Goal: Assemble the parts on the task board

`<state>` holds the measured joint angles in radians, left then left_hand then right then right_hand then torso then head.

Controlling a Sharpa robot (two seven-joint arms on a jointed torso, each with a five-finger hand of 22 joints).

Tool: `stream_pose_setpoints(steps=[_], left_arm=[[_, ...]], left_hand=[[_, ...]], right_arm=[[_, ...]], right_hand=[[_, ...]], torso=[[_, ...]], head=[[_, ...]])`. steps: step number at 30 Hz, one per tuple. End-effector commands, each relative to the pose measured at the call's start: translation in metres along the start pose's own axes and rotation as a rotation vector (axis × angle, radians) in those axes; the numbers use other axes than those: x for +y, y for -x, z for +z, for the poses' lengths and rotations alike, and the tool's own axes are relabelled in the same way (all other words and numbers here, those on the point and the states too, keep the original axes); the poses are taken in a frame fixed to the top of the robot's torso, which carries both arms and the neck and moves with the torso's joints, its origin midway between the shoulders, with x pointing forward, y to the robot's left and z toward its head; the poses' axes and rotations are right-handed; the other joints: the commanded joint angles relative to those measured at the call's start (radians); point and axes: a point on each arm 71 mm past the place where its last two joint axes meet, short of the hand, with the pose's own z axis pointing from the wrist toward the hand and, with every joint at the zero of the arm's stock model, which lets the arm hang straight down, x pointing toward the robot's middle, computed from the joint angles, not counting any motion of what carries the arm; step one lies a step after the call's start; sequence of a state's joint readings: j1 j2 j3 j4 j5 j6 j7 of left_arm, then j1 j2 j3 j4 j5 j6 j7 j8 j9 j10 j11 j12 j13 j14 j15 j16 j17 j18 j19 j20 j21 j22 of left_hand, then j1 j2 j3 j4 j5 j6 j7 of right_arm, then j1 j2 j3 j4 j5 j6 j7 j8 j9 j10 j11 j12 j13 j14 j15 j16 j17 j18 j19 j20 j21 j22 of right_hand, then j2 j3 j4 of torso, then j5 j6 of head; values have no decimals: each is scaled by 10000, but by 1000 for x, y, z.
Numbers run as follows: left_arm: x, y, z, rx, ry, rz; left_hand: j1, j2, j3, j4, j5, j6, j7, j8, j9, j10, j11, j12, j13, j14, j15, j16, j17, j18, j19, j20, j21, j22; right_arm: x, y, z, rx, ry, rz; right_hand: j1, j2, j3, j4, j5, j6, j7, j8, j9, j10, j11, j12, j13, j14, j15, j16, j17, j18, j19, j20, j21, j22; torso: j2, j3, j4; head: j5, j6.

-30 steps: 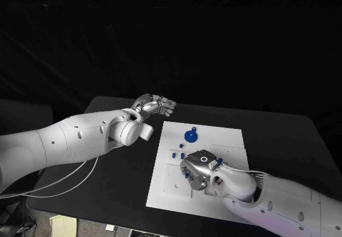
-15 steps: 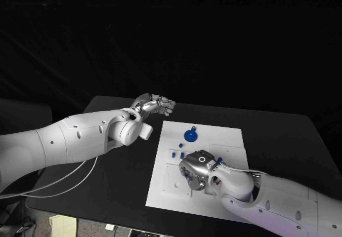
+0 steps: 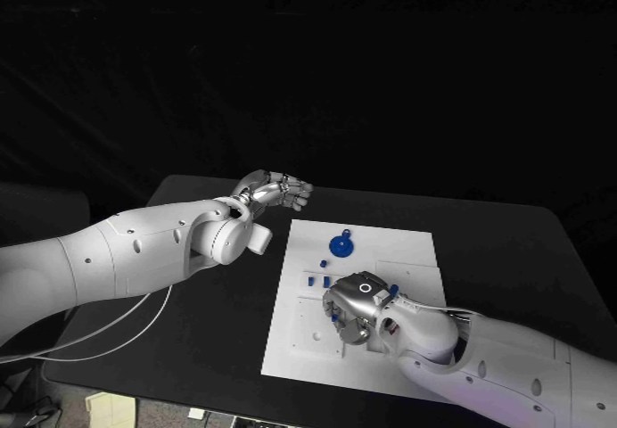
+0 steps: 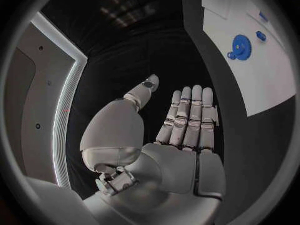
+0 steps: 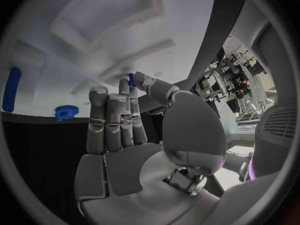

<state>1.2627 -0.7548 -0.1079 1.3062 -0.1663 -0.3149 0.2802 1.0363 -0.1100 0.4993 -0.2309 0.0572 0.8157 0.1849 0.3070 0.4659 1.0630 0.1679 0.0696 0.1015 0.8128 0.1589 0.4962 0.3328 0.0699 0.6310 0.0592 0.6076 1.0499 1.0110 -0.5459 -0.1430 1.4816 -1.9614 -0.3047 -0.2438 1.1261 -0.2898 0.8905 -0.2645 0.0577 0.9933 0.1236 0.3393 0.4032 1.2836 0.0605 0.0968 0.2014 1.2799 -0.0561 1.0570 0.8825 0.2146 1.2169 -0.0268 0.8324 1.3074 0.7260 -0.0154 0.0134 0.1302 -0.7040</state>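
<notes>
The robot's right hand (image 3: 361, 308) hangs low over the flat white rectangular task board (image 3: 386, 250), palm down. In the right wrist view a small blue peg-like part (image 5: 131, 79) stands just at its fingertips (image 5: 127, 92), between the thumb and the nearest finger. It looks pinched there, probably so it can be steered into a recess of the board, though the contact itself is too small for me to be sure of. The other fingers lie curled and close together.

The left hand (image 3: 274, 190) is parked well off the board, over the black desk (image 3: 514, 241) beyond the board's far corner. I take that as simply keeping clear. In the left wrist view its fingers (image 4: 190, 117) are stretched out side by side, the thumb apart, grasping nothing.

The board serves as the holder here. A round blue gear-like disc (image 3: 343, 244) sits on it, beyond the right hand's fingers. Several small blue pieces (image 3: 317, 279) lie or stand on the board just beside that hand, toward the left arm. From the wrist, a long blue bar (image 5: 10, 88) and a blue toothed wheel (image 5: 65, 112) lie off to one side of the fingers. The board's pale moulded recesses ahead of the fingertips look unfilled.
</notes>
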Motion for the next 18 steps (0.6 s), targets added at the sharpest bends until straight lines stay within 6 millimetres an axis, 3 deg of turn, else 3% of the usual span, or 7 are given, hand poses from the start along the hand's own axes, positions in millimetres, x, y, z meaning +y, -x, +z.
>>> stream_pose_setpoints(steps=[1, 7, 18], left_arm=[[-1, -1, 0, 72, -50, -57], [-1, 0, 0, 57, -21, -53], [-1, 2, -1, 37, -5, -48]], left_hand=[[-60, 9, 0, 39, 4, -60, -15, 48, -18, -37, 59, -6, -19, 12, 71, -55, 16, 201, -10, 56, -66, 12], [-57, 11, 3, 41, 5, -64, -14, 47, -19, -35, 59, -5, -22, 13, 71, -58, 20, 202, -11, 56, -68, 15], [-45, 24, 12, 45, 7, -70, -13, 49, -22, -30, 57, -1, -30, 20, 70, -64, 29, 205, -8, 55, -72, 22]], right_arm=[[1, 4, -1, -526, -68, 309], [-2, 7, -5, -922, -207, 359], [-21, 29, -29, -1674, -494, 1010]], right_hand=[[-197, -116, -324, -255, -24, -702, 369, -261, -76, -555, 224, -282, -123, -272, 270, -98, -33, 459, -316, 76, -121, 191], [-221, -124, -769, -285, -35, -1211, 564, -428, -111, -1095, 432, -314, -201, -863, 466, -101, -48, 457, -949, 236, -280, 224], [-233, -120, -778, -243, -26, -1125, 525, -313, -48, -1003, 398, -221, -149, -873, 437, 21, -75, 472, -934, 297, -226, 215]], torso=[[7, 6, 7], [4, 6, 7], [4, 2, 20]], head=[[7, -19], [-4, -15], [-72, 20]])
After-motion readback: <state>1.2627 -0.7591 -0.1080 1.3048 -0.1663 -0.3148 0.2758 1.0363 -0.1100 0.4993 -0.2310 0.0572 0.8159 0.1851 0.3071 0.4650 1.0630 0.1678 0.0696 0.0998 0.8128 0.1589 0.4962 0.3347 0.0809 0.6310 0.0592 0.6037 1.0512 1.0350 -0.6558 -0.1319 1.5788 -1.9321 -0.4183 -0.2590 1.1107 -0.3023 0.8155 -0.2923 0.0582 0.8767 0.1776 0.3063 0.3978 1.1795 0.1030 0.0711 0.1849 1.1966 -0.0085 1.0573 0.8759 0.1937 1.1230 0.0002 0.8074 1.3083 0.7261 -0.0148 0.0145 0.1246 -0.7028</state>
